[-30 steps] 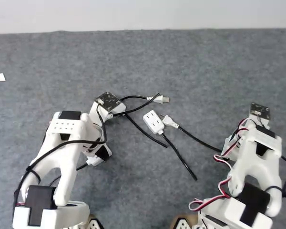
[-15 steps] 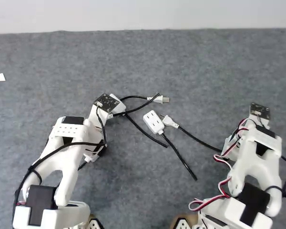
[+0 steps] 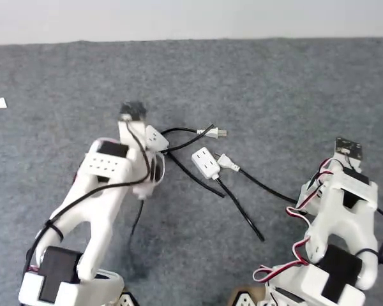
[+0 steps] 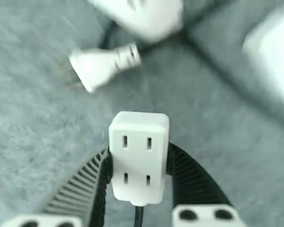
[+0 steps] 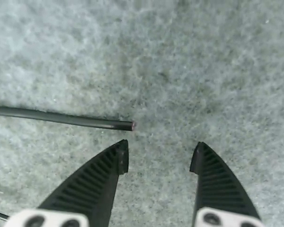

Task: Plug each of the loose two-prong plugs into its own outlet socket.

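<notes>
- Three outlet blocks: the held outlet block (image 4: 138,142) is clamped in the left end effector (image 4: 139,158); the two lying outlet blocks rest on the grey surface (image 3: 274,89).
- Three plugs: the far plug (image 3: 220,133) and the one near the left end effector lie loose, and the near plug (image 3: 228,163) touches a lying outlet block. Whether it is seated is unclear.
- The right end effector (image 5: 158,153) is spread apart, near a cable end (image 5: 128,125).

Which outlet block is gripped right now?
The outlet block clamped in the left gripper; the other two outlet blocks lie free on the mat.

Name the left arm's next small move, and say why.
Probably carry the outlet block, clamped in the left gripper, a little closer to the loose plug lying ahead on the carpet. Its four slots are empty and the plug lies apart from it.
</notes>
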Controlling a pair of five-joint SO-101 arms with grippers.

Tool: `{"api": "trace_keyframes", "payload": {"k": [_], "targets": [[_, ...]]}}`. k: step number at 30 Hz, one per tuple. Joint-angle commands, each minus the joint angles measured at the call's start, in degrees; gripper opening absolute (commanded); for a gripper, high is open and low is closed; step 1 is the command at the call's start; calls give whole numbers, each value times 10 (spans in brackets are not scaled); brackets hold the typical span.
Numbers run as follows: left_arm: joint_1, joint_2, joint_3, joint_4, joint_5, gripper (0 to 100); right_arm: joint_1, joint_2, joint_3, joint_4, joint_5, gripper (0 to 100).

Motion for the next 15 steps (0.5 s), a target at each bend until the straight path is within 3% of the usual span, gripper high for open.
{"api": "trace_keyframes", "payload": {"k": [1, 4, 9, 15], "targets": [[5, -11, -110, 50, 106, 13, -4, -9, -3, -7, 10, 208], [18, 30, -148, 73, 143, 13, -4, -9, -3, -7, 10, 208], [60, 128, -146, 75, 146, 13, -4, -9, -3, -7, 10, 208], [77, 210, -146, 27, 146, 14, -4, -9, -3, -7, 10, 208]]}}
